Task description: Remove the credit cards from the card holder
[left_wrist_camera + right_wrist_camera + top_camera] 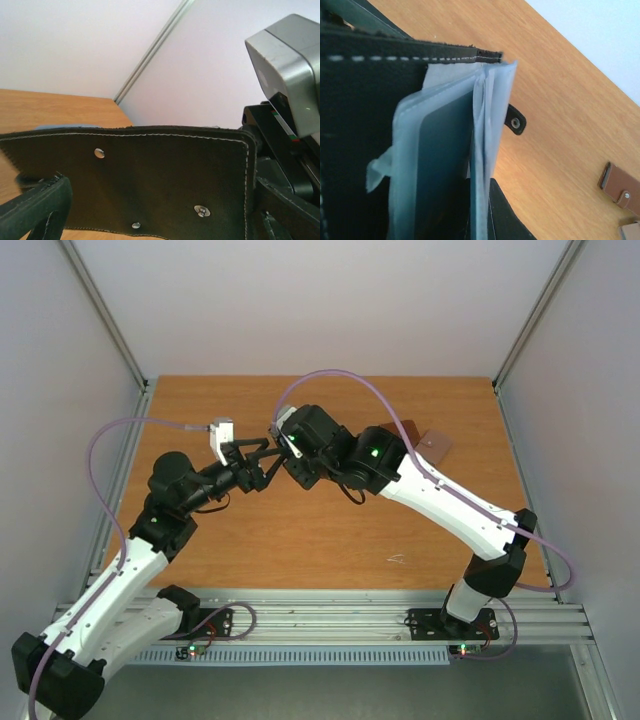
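The near half of the wooden worktop (300, 550) lies open from side to side, and the far strip below the white back wall (320, 300) is free too. Across the middle, the left arm (165, 515) and right arm (440, 495) meet and bar the way. A black folding leather card holder (165, 180) is held off the worktop between them, across the left arm's wide-spread jaws. Behind the right arm, a dark brown snap wallet (620, 182) and a tan-pink wallet (437, 447) crowd the far right. White side walls close both flanks.
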